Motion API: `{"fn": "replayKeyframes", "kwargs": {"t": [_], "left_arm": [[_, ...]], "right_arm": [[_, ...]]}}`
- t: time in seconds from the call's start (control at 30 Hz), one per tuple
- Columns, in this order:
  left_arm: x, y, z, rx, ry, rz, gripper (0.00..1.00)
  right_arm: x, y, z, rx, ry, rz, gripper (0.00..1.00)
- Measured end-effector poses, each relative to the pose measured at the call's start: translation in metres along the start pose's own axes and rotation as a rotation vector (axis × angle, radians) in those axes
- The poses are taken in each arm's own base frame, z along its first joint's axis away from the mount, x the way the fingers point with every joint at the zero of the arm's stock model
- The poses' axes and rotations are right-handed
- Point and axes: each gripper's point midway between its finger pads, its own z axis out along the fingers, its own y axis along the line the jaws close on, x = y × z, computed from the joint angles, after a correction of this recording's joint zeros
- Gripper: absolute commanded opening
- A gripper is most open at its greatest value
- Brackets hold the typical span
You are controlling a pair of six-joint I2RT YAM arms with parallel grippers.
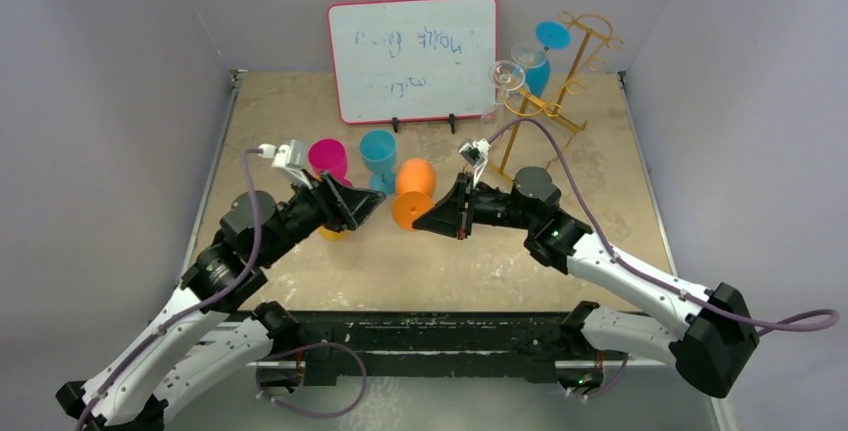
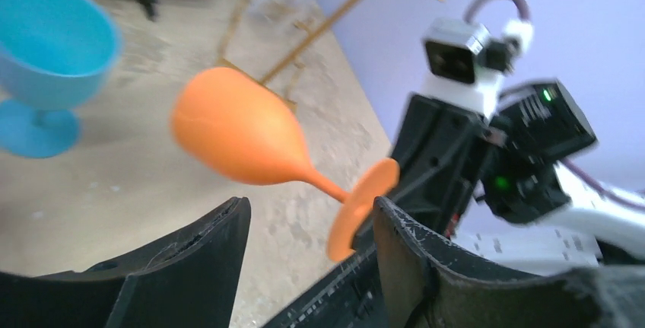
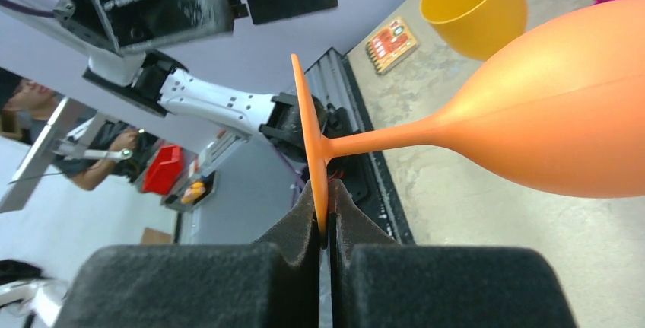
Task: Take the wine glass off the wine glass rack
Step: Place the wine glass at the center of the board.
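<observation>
Orange wine glass (image 3: 563, 122) is off the rack and lies sideways in the air near the table's middle, its bowl pointing to 12 o'clock and its foot disc pinched edge-on between the closed pads of the right gripper (image 3: 323, 206). The right wrist view cuts the bowl off at its right edge. The right arm reaches in from 4 o'clock, forearm low and wrist turned toward 9 o'clock. The left arm comes from 7 o'clock, and the left gripper (image 2: 308, 221) has its fingers spread apart with nothing between them, tips just beside the glass's foot; whether they touch it I cannot tell. A yellow cup (image 1: 333, 234) is mostly hidden under the left gripper. Just beyond, at 11 o'clock of the orange bowl, a pink glass (image 1: 327, 158) and a blue glass (image 1: 378, 151) stand upright side by side. At the far edge a whiteboard (image 1: 412, 56) carries faint writing too smeared to read. At 1 o'clock the wine glass rack (image 1: 560, 91) holds two clear glasses (image 1: 507, 75) and a second blue one (image 1: 545, 51); how they hang is hard to make out
</observation>
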Motion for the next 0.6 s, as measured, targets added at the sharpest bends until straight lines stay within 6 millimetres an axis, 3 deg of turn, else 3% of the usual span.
{"fn": "replayKeyframes", "kwargs": {"t": [0.13, 0.3, 0.43, 0.6], "left_arm": [[-0.024, 0.023, -0.023, -0.140, -0.145, -0.009, 0.64], [-0.051, 0.040, -0.044, -0.300, -0.243, -0.026, 0.68], [-0.047, 0.058, -0.038, -0.421, -0.197, -0.008, 0.73], [-0.039, 0.082, -0.030, -0.556, -0.140, 0.029, 0.81]], "right_arm": [[0.002, 0.003, -0.001, 0.026, -0.013, -0.091, 0.00], [0.015, 0.023, 0.003, 0.004, -0.010, -0.297, 0.00], [0.035, 0.033, 0.011, -0.010, 0.036, -0.505, 0.00], [0.055, 0.029, 0.013, -0.019, 0.108, -0.770, 0.00]]}}
